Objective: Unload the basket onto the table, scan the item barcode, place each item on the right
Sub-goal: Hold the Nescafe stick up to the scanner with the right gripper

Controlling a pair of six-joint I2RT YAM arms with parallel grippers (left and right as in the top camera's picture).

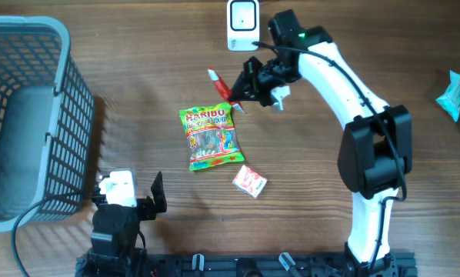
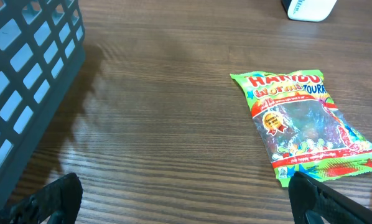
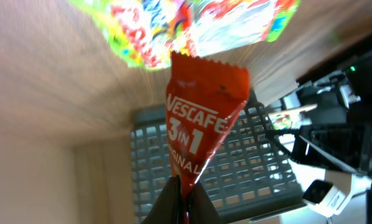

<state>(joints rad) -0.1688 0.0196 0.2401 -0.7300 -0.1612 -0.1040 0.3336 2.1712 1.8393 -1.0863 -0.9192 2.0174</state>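
One Nescafe 3in1 sachet (image 3: 201,118) was held pinched in the right gripper (image 1: 244,88) at upper centre, near the scanner (image 1: 243,23), so presentation was judged begun and the scan unconfirmed, while the left gripper (image 1: 138,192) was seen wide open at lower left.

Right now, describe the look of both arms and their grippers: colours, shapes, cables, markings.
The right arm has white links between bulky black joints, a thin black cable along it and a green light near the wrist. The right gripper is black. The left arm is black with a white block on top; the left gripper has black, rough-textured fingers.
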